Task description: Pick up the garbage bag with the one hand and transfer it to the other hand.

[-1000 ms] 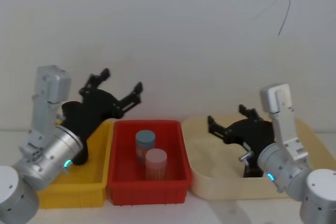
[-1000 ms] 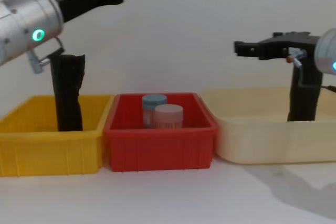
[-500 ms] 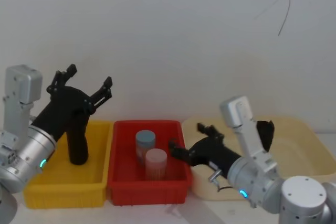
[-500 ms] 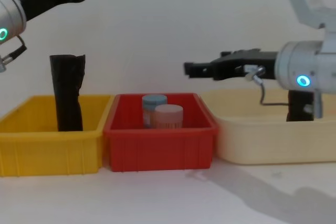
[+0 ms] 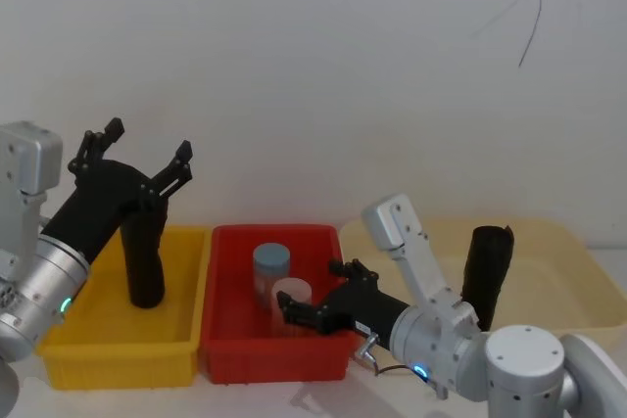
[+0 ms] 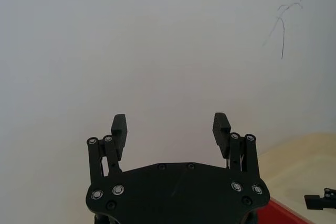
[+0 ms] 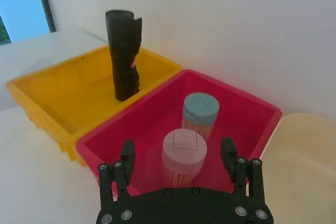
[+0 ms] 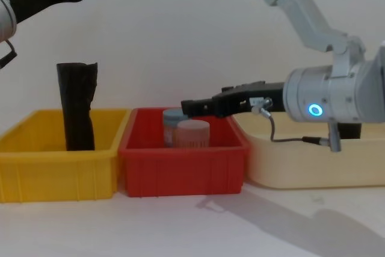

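Garbage bag stands a tall, crinkled matt-black roll.

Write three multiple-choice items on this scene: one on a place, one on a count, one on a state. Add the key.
1. Over which container is the right pincer?
A. the yellow bin
B. no container at all
C. the red bin

2. How many jars stand in the red bin?
A. one
B. two
C. three

3. How is the left pincer?
A. open, holding nothing
B. shut, empty
C. shut on a jar

Key:
1 C: it reaches in over the red bin, its fingers either side of the pink-lidded jar.
2 B: the pink-lidded jar and the blue-lidded jar are the two that stand there.
3 A: its fingers are spread in the air, clear of the garbage bag standing upright in the yellow bin.
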